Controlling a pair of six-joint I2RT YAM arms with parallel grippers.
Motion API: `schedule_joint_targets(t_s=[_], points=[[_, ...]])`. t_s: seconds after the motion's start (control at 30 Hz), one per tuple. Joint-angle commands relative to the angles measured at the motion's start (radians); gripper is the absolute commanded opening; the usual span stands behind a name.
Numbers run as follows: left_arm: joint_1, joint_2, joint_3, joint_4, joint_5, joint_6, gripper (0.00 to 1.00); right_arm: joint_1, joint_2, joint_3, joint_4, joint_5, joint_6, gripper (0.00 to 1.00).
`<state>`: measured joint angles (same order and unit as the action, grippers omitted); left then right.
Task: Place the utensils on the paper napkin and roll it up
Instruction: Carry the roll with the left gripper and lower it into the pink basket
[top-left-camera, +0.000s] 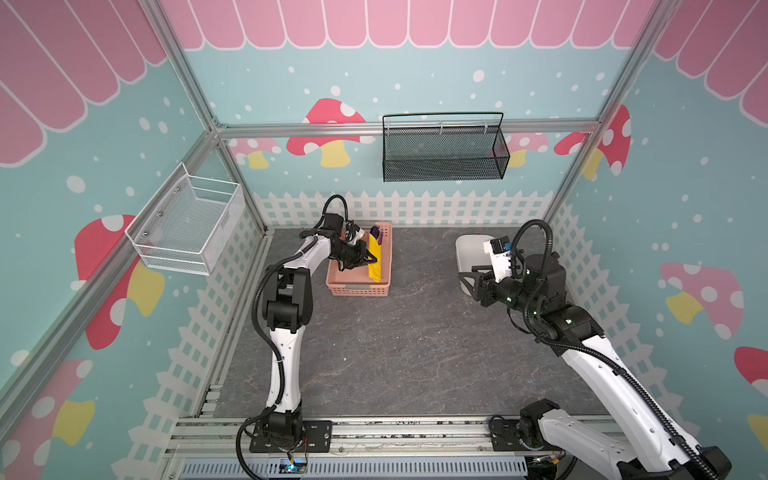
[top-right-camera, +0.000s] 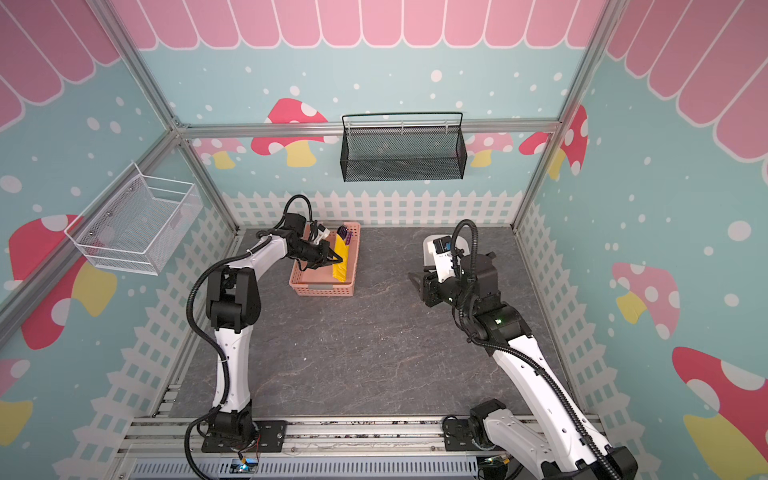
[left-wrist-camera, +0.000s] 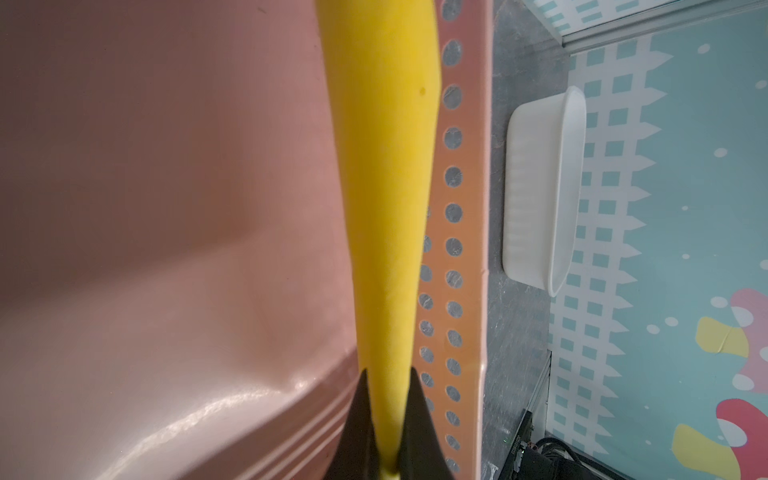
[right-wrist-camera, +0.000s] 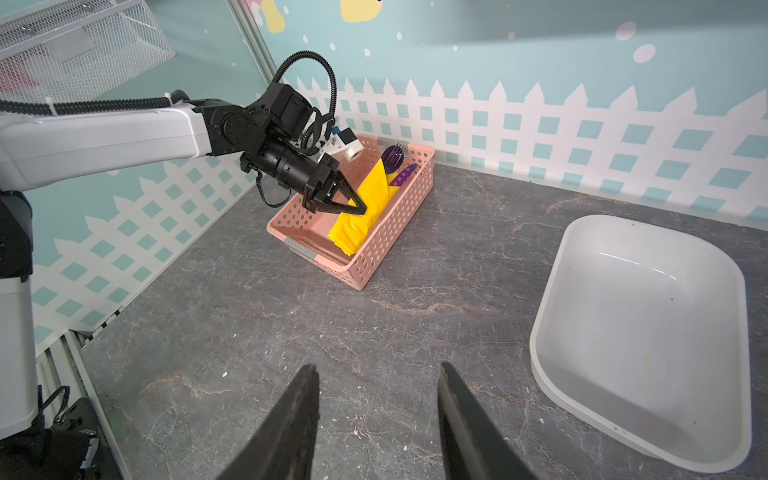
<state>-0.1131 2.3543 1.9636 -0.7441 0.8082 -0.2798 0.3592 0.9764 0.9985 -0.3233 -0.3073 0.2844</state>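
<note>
Right wrist view | left gripper (right-wrist-camera: 360, 207) clamped on edge of paper napkin (right-wrist-camera: 353, 232) (in pink basket (right-wrist-camera: 374, 259)); right gripper (right-wrist-camera: 378, 368) half-open, empty

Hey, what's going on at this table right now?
The left gripper is shut on the paper napkin, which is being folded over the utensils. Their purple ends stick out of one end of the napkin. The napkin is inside the pink basket at the back of the table. The right gripper is open and holds nothing, hovering over bare tabletop beside an empty white tub.
</note>
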Motion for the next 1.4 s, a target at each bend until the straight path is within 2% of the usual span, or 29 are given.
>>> schedule_joint_targets(t_s=[0.0, 0.37, 0.67, 0.97, 1.37], points=[[0.005, 0.035, 0.063, -0.05, 0.046, 0.036, 0.0, -0.008, 0.003, 0.003, 0.0, -0.011, -0.024, 0.48], [0.002, 0.109, 0.073, -0.061, 0.06, 0.025, 0.0, -0.012, 0.016, 0.005, 0.003, -0.018, -0.025, 0.48], [0.004, 0.153, 0.11, -0.117, 0.013, 0.04, 0.0, -0.016, 0.025, 0.006, 0.003, -0.032, -0.027, 0.48], [0.004, 0.155, 0.121, -0.141, -0.044, 0.045, 0.19, -0.017, 0.024, 0.011, 0.002, -0.042, -0.022, 0.48], [0.007, 0.105, 0.158, -0.181, -0.134, 0.043, 0.37, -0.021, 0.01, 0.033, -0.019, -0.034, -0.022, 0.49]])
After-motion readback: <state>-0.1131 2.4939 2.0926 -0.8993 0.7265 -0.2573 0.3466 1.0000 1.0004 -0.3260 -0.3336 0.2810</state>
